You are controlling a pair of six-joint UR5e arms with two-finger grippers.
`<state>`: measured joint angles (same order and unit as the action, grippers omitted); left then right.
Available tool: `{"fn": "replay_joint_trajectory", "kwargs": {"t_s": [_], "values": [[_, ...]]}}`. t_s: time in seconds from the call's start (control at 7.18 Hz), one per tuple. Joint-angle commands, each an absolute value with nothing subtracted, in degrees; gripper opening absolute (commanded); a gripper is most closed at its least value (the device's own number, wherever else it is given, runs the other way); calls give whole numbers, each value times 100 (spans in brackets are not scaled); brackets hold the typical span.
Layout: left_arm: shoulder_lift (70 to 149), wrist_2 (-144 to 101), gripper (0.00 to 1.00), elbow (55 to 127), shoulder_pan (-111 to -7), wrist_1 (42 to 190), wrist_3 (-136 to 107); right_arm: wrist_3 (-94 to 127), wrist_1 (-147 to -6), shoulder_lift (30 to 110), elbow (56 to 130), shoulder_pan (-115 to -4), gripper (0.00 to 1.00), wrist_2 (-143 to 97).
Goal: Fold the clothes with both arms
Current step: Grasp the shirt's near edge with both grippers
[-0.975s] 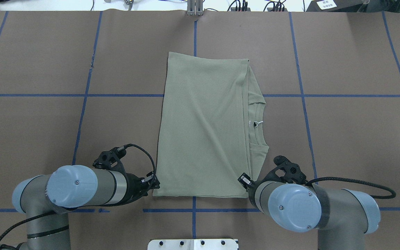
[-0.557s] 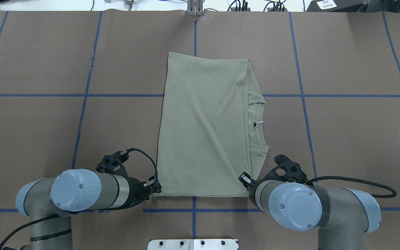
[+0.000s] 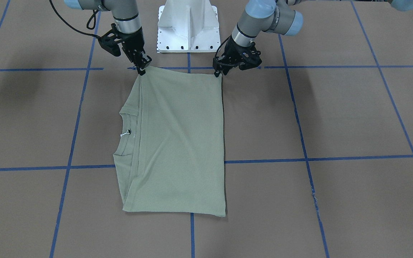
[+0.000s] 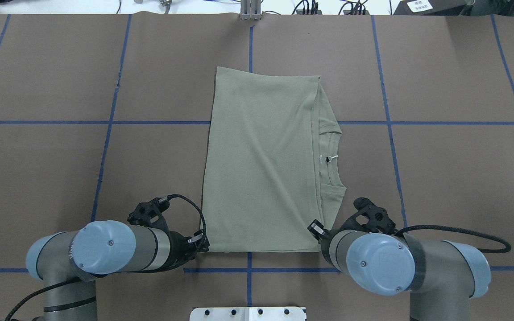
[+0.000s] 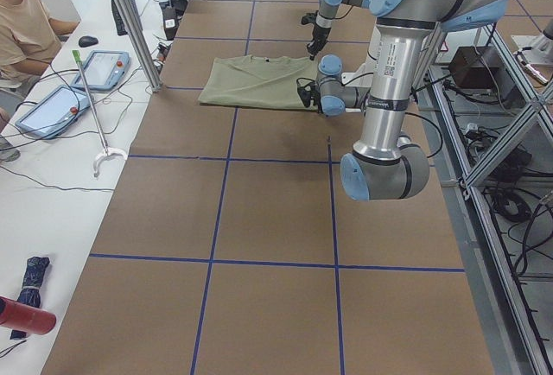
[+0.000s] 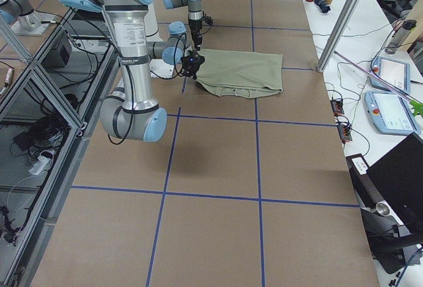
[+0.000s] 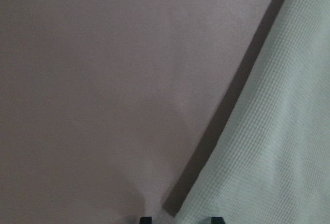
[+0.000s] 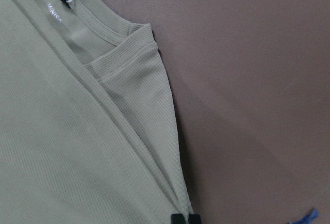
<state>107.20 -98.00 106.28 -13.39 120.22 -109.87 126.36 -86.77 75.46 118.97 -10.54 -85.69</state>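
Sage-green knit shirt [image 4: 261,160] lies flat mid-table on the brown paper w/ blue tape lines [image 4: 440,178], folded into a long rectangle, collar out on my right. I'm at its two near corners, prob to flip that edge away. Right gripper [image 3: 142,68]: jaws narrow, pinching its corner. Left gripper [image 3: 218,71]: jaws apart, straddling its corner, not clamped yet.

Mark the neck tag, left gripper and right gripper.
neck tag [image 4: 332,158]: overhead view, white loop.
left gripper [image 3: 218,73]: front-facing view, between its fingers.
right gripper [image 3: 142,71]: front-facing view, fingertips at shirt [image 3: 177,143] corner.
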Motion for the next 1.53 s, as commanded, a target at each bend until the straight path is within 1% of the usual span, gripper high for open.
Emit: {"fn": "replay_joint_trajectory", "kwargs": {"t_s": [0.0, 0.14, 0.56, 0.7, 0.84, 1.11, 1.39], "values": [[10731, -9800, 18, 10617, -1336, 12015, -11012, 12630, -8684, 7550, 11900, -1046, 0, -8569], [10749, -9800, 0, 10617, -1345, 12023, -11013, 12630, -8684, 7550, 11900, -1055, 0, -8569], [10784, -9800, 0, 10757, -1458, 12023, -10995, 12630, -8684, 7541, 11892, -1072, 0, -8569], [10697, -9809, 0, 11028, -1563, 12023, -10969, 12630, -8684, 7515, 11900, -1072, 0, -8569], [10340, -9809, 0, 11457, -1556, 12023, -10969, 12630, -8684, 7506, 11918, -1064, 0, -8569], [9907, -9800, 0, 12065, -1477, 12023, -11074, 12630, -8684, 7515, 12259, -889, 0, -8569], [9808, -9407, 0, 12330, -926, 12015, -11634, 12630, -8840, 7567, 12611, -660, 0, -8578]]}}
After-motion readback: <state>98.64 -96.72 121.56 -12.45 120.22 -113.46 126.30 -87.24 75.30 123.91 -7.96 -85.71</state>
